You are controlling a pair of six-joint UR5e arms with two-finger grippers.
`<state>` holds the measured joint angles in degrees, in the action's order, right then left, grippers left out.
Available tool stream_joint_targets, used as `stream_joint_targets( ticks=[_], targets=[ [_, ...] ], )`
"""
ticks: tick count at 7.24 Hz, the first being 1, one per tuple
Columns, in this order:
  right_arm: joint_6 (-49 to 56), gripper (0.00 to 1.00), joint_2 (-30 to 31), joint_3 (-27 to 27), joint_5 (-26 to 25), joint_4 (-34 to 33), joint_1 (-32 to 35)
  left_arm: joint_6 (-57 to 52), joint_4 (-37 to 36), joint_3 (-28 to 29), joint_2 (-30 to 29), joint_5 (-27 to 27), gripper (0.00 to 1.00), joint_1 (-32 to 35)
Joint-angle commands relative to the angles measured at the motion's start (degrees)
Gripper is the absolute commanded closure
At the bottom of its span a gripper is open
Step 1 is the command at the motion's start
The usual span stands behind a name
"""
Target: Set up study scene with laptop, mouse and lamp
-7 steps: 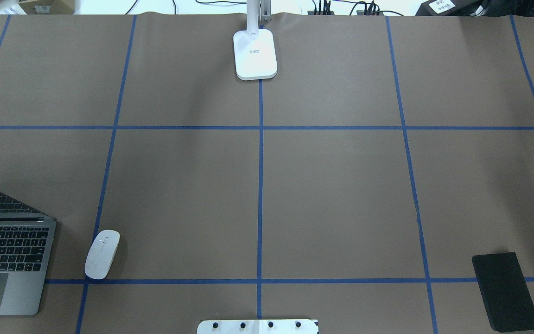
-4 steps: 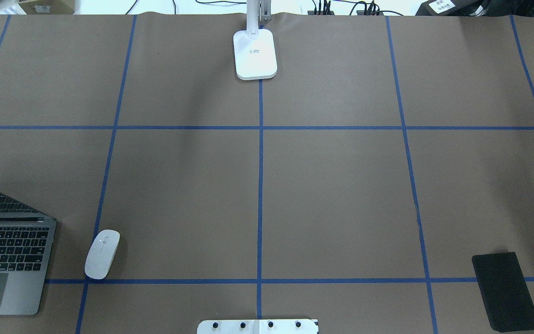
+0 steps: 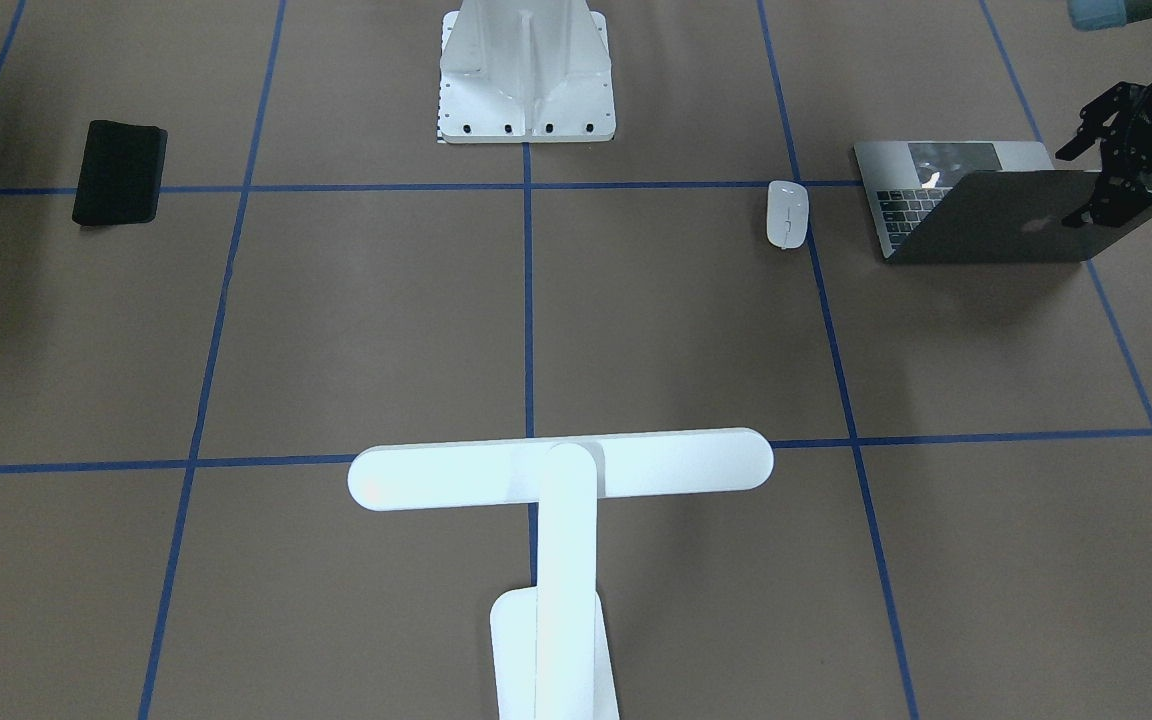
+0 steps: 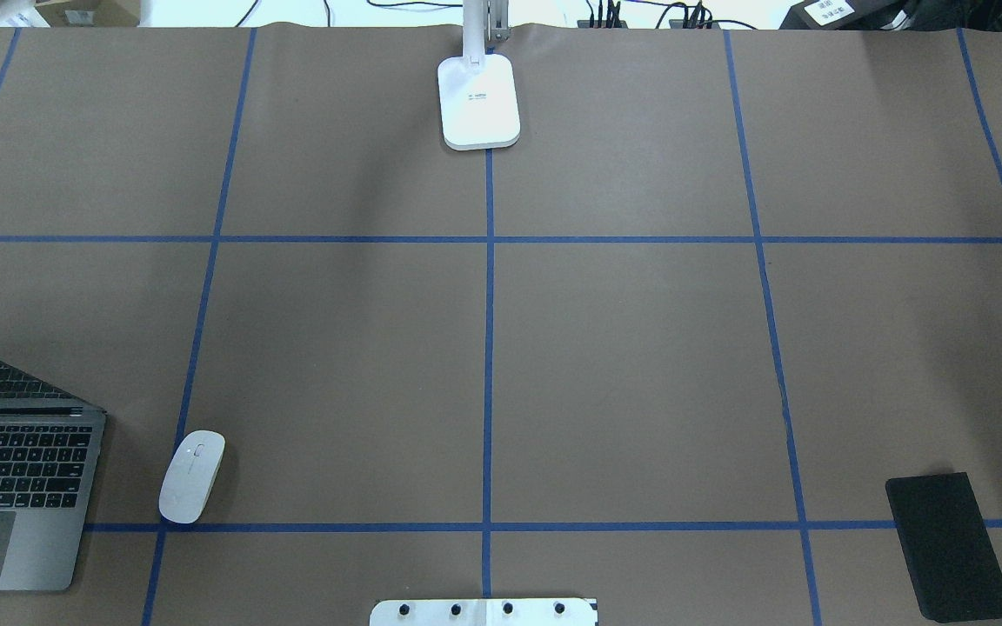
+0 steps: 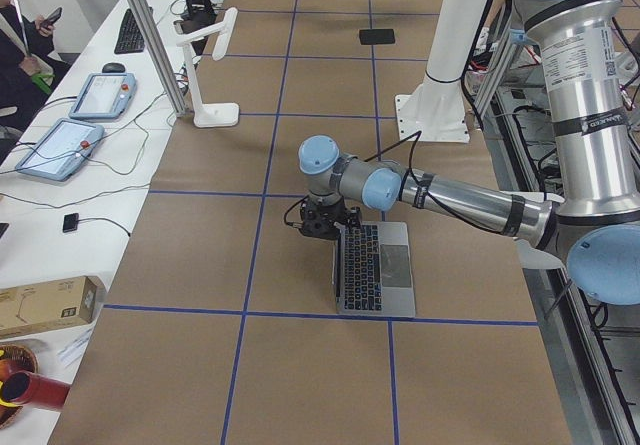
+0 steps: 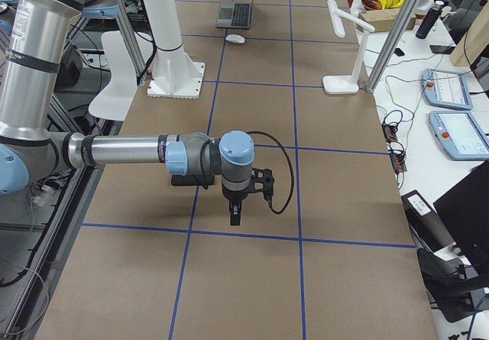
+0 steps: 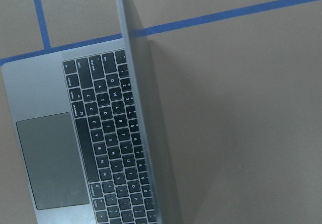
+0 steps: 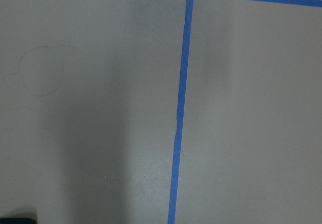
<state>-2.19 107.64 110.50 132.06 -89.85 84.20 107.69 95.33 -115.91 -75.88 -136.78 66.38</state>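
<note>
The space-grey laptop [image 3: 986, 215] stands open at the table's near left, lid partly raised, and also shows in the overhead view [image 4: 18, 469] and the left wrist view [image 7: 80, 133]. My left gripper [image 3: 1076, 185] is open, with a finger on each side of the lid's top edge. The white mouse [image 4: 192, 476] lies just right of the laptop. The white T-shaped lamp [image 3: 561, 468] stands at the far middle edge, its base [image 4: 478, 103] on the centre line. My right gripper [image 6: 234, 216] points down over bare table; it is open.
A flat black pad [image 4: 949, 546] lies at the near right, close to the right arm. The white bolted pedestal [image 3: 526, 70] stands at the near middle edge. Blue tape lines divide the brown table [image 4: 623, 374] into squares.
</note>
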Motion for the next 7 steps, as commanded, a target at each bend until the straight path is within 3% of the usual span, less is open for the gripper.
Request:
stream_joint_targets(
  ticks=[1, 2, 3, 6, 7],
  targets=[
    [0.0, 0.00, 0.1, 0.2, 0.6, 0.0, 0.0, 0.4, 0.4, 0.2, 1.2, 1.5, 0.20, -1.2],
    [-0.1, 0.00, 0.3, 0.3, 1.4, 0.0, 0.0, 0.5, 0.4, 0.2, 1.5, 1.8, 0.49, -1.2],
    [0.0, 0.00, 0.3, 0.3, 1.4, 0.1, 0.0, 0.5, 0.4, 0.3, 1.4, 1.7, 0.99, -1.2],
    [0.1, 0.00, 0.4, 0.4, 1.4, 0.1, 0.1, -0.4, 0.2, -0.1, 0.1, 0.7, 1.00, -1.0],
    [0.3, 0.00, 0.7, 0.4, 1.3, 0.1, 0.1, -0.7, -0.1, -0.1, -0.7, -2.4, 1.00, -0.9]
  ],
)
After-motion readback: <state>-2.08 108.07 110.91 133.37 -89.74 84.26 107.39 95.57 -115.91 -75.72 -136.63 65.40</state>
